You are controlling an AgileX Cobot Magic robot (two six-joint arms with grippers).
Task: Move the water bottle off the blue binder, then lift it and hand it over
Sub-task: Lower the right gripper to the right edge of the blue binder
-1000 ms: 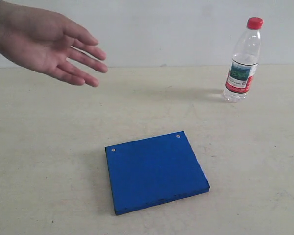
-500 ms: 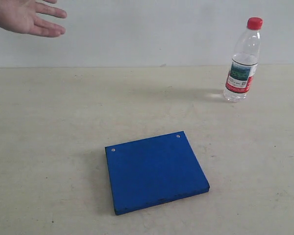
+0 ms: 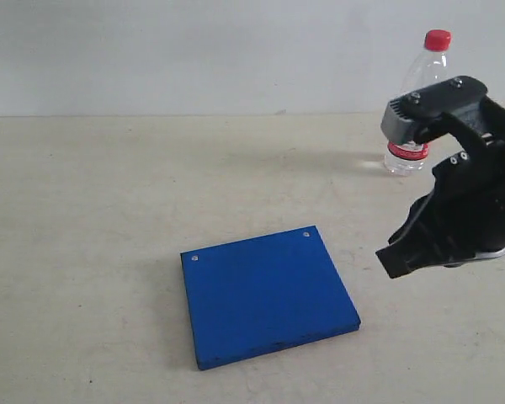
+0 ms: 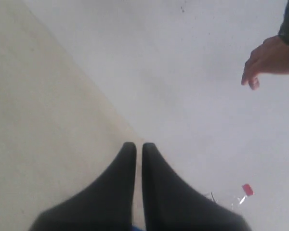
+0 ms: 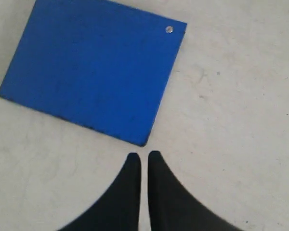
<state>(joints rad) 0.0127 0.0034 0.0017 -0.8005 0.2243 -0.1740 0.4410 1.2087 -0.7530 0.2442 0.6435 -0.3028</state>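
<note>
Hiding much of the water bottle [image 3: 427, 69], the right end effector [image 5: 143, 155] is pressed together; left end effector [image 4: 138, 144] likewise.

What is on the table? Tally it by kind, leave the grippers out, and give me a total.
Water bottle: 1
Blue binder: 1
Total: 2

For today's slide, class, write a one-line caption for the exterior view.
The right fingers, shut, hover beside the blue binder; the water bottle stands upright on the table beyond, partly hidden.
</note>
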